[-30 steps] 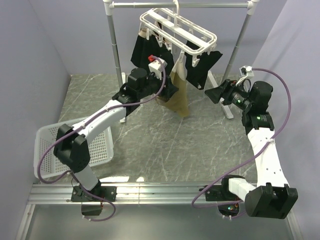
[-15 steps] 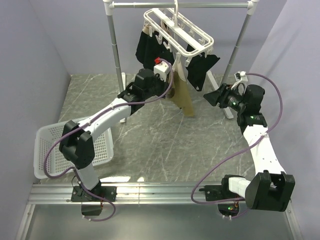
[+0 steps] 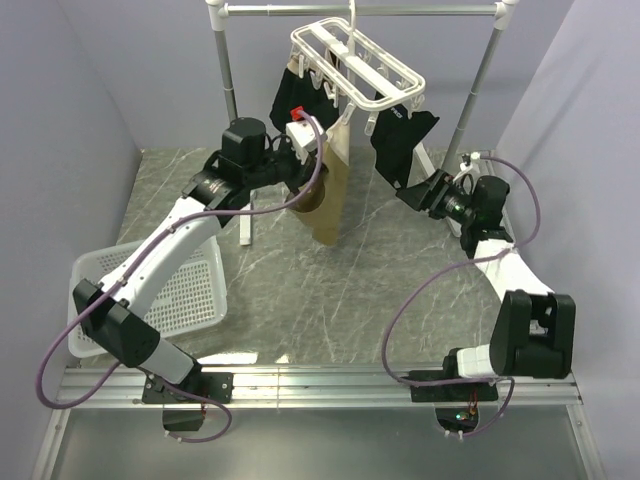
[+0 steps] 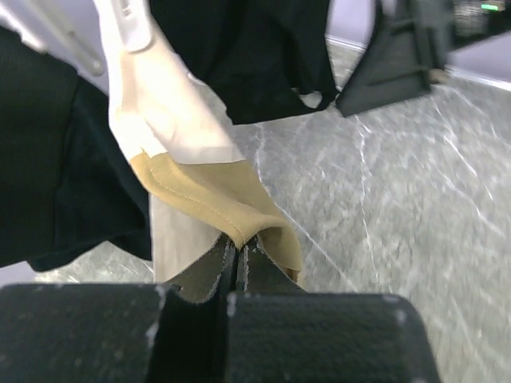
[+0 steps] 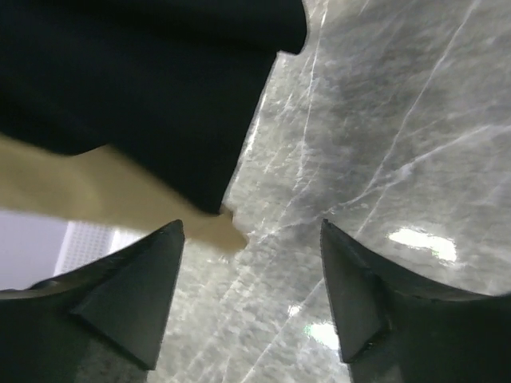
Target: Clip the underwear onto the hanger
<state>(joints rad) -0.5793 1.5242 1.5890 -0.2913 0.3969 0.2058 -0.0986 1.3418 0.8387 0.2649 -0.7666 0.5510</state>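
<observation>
The underwear [image 3: 329, 190] is hanging down from the hanger [image 3: 362, 60], which is itself hanging by its hook from the top bar of the rack [image 3: 400, 10] at the far side of the surface [image 3: 350, 290]. In the left wrist view the pale upper part of the underwear is running up to a white clip [image 4: 128, 20], while the tan lower part is folding down toward the camera. The left pincer [image 3: 308, 192] is reaching in from the left with its fingers pressed together on a tan fold of the underwear, and the fabric edge is being pinched right at the fingertips [image 4: 223, 267]. Black garments [image 3: 297, 100] are hanging from the hanger on both sides of the underwear. The right pincer [image 3: 414, 192] is hovering to the right, just below the right-hand black garment and apart from the underwear, pointing toward it. Its fingers [image 5: 136, 295] are standing spread with nothing between them, and dark cloth and a tan strip are showing beyond them. A white basket [image 3: 195, 300] is sitting at the left edge of the surface, under the left arm.
</observation>
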